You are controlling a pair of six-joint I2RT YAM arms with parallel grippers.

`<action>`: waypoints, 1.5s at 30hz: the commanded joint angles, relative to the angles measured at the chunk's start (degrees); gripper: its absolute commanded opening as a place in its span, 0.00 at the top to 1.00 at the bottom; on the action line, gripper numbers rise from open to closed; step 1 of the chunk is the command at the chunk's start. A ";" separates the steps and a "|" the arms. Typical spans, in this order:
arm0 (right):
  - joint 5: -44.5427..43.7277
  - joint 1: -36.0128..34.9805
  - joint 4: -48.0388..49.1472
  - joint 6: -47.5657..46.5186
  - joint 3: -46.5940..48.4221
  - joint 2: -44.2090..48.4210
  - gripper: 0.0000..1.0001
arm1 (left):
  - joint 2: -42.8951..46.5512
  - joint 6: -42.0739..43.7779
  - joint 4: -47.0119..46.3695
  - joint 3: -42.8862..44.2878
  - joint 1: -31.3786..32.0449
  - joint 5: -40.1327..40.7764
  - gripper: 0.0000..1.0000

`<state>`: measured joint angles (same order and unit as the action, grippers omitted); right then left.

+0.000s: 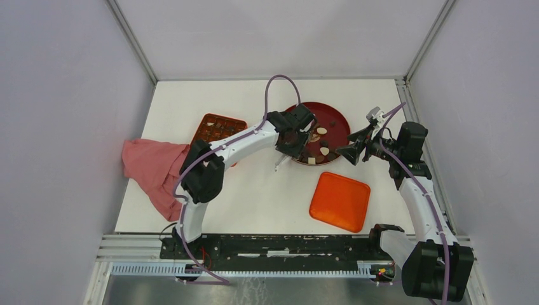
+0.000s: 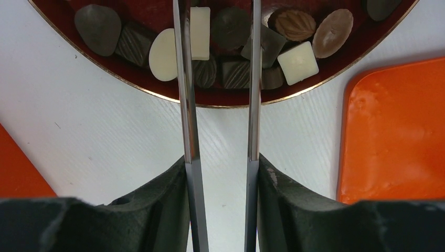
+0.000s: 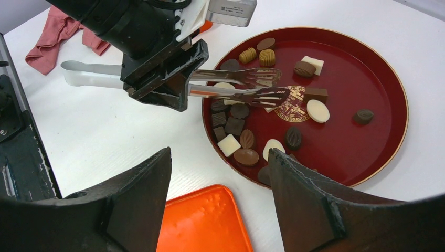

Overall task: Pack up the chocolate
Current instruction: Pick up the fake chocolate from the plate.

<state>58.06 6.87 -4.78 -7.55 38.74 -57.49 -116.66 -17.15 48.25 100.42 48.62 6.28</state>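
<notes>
Several chocolate pieces (image 3: 229, 144), dark, brown and cream, lie on the round dark-red plate (image 3: 362, 84); the left wrist view shows them (image 2: 297, 62) at its near rim (image 2: 220, 100). My left gripper (image 2: 220, 168) is shut on metal tongs (image 2: 186, 105). The tongs' two arms stand apart, and their toothed tips (image 3: 262, 86) hover over pieces in the left part of the plate. I cannot tell whether the tips touch a piece. My right gripper (image 3: 219, 157) stands open and empty just right of the plate (image 1: 340, 124), above the table.
The orange compartmented box (image 1: 219, 127) sits left of the plate, partly behind my left arm. A flat orange lid (image 1: 340, 200) lies in front of the plate. A pink cloth (image 1: 156, 168) is crumpled at the table's left edge.
</notes>
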 commanded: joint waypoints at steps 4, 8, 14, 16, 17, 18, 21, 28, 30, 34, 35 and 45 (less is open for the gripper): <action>1.17 0.16 1.80 -0.27 0.02 0.39 0.27 | -2.34 2.36 1.52 4.89 -0.01 1.30 0.50; 1.26 0.16 1.81 -0.27 0.02 0.43 0.27 | -2.80 2.40 1.78 5.21 0.00 0.96 0.50; 1.26 0.16 1.71 -0.25 0.02 0.45 0.27 | -3.69 2.42 1.89 5.70 0.00 0.07 0.49; 1.25 0.14 1.78 -0.27 0.02 0.47 0.27 | -3.81 2.46 1.85 5.95 0.07 -0.08 0.49; 1.26 0.16 1.73 -0.31 0.02 0.47 0.27 | -3.92 2.47 1.93 6.13 0.16 -0.19 0.49; 1.23 0.16 1.76 -0.27 0.02 0.50 0.27 | -4.05 2.39 2.06 6.39 0.11 -0.22 0.49; 1.35 0.16 1.73 -0.27 0.02 0.49 0.27 | -5.02 2.50 3.13 7.63 0.17 0.05 0.50; 1.35 0.16 1.78 -0.27 0.11 0.54 0.27 | -7.23 2.70 6.31 10.84 0.41 1.47 0.52; 1.35 0.16 1.71 -0.27 0.11 0.46 0.27 | -7.35 2.69 6.72 11.14 0.38 1.87 0.52; 1.35 0.16 1.77 -0.27 0.11 0.50 0.27 | -7.65 2.65 7.08 11.53 0.42 2.00 0.55; 1.35 0.15 1.74 -0.27 0.06 0.49 0.27 | -7.70 2.67 7.11 11.62 0.43 2.00 0.56; 1.34 0.16 1.74 -0.27 0.11 0.51 0.27 | -4.87 2.77 5.72 12.09 0.43 -0.01 0.98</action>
<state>58.26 6.87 -4.80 -7.55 38.74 -57.49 -124.16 -16.56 55.20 110.06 48.73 7.35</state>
